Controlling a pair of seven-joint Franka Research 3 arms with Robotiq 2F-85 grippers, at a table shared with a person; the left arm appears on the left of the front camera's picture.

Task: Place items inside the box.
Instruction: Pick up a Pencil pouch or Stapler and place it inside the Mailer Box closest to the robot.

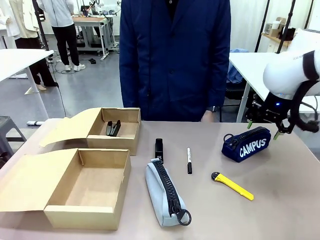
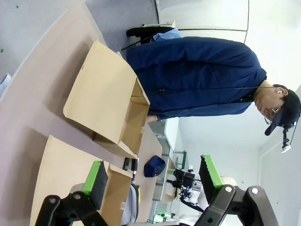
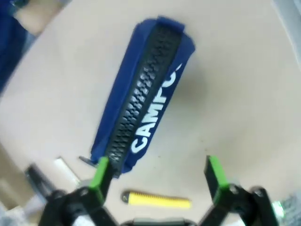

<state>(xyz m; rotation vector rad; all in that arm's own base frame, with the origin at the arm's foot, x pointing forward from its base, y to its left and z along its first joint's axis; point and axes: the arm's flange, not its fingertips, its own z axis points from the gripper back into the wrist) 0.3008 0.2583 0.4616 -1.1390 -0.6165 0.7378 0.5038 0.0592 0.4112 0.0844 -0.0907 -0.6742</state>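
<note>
Jaws of the right gripper (image 3: 157, 167) are wide open over the navy pouch (image 3: 141, 94). Left gripper (image 2: 151, 169) is open too, far from that pouch.

I'm working in what looks like a robotics lab: white worktables (image 1: 20, 57) on a bare grey floor (image 1: 90, 87), cables (image 1: 61, 100) trailing across it, a far bench (image 1: 92, 21) crowded with gear, and a white curtain (image 1: 245, 25) screening one side.
</note>
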